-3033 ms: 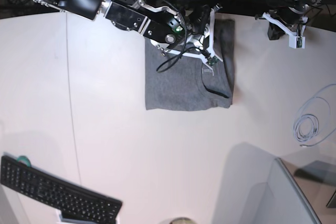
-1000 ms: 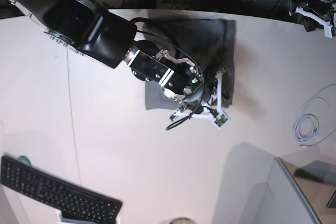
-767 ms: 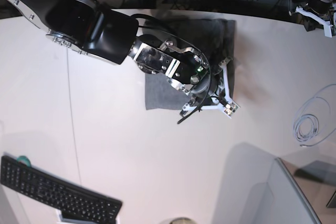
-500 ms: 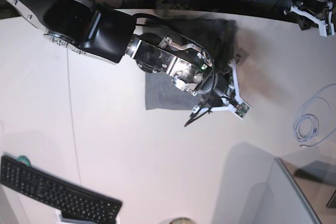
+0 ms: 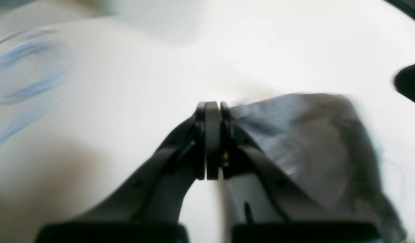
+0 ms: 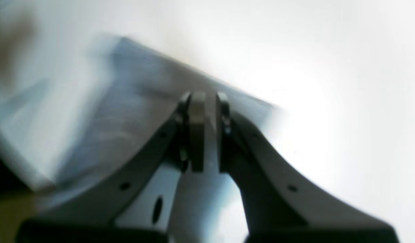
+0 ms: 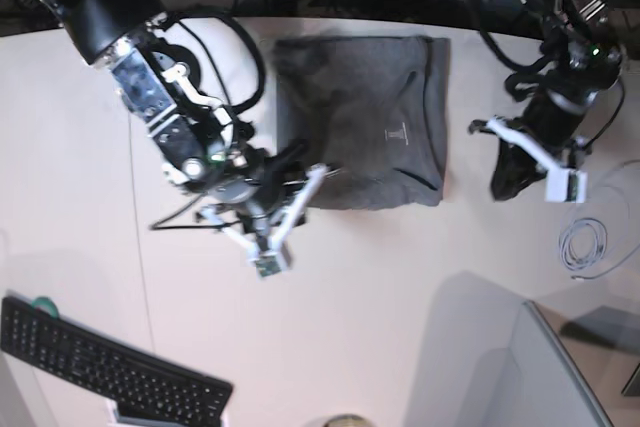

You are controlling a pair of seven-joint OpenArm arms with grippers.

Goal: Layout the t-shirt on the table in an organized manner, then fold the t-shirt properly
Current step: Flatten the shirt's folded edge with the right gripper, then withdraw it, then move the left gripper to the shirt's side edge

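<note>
While the folded grey t-shirt (image 7: 362,119) lies flat near the far edge of the white table (image 7: 360,297), both arms sit off its sides. The right gripper (image 7: 300,190) hangs just beside the shirt's near left corner; its jaws stand nearly together with only a thin gap, and nothing visibly held. The left gripper (image 7: 503,180) is fully closed and empty, apart from the shirt's right edge, near a coiled white cable (image 7: 584,244).
</note>
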